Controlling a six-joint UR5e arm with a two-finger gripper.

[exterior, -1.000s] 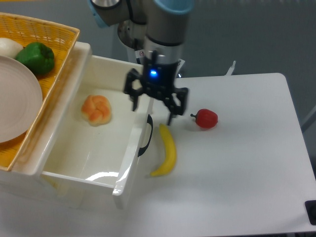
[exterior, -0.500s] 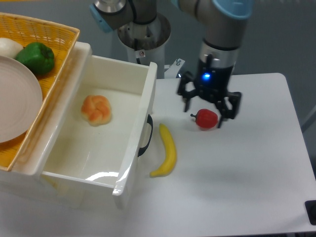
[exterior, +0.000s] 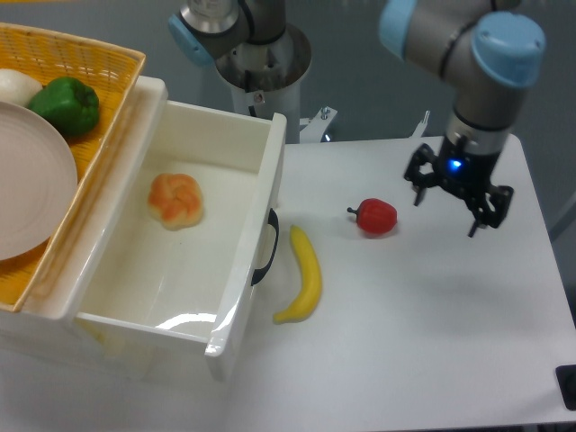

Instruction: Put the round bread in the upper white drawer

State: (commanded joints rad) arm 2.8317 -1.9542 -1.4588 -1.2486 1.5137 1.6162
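The round bread (exterior: 175, 200), an orange-golden knotted bun, lies on the floor of the upper white drawer (exterior: 247, 243), toward its back left. The drawer stands pulled open, its black handle facing the table. My gripper (exterior: 445, 213) hangs open and empty over the right side of the table, well right of the drawer and just right of the red fruit.
A red pepper-like fruit (exterior: 376, 217) and a yellow banana (exterior: 304, 274) lie on the white table beside the drawer front. A yellow woven basket (exterior: 108, 67) at the left holds a plate, a green pepper (exterior: 65, 105) and a white object.
The gripper has swept rightward, from above the drawer's front edge, past the red fruit, to the table's right side. It stays open and empty. The bread has not moved.
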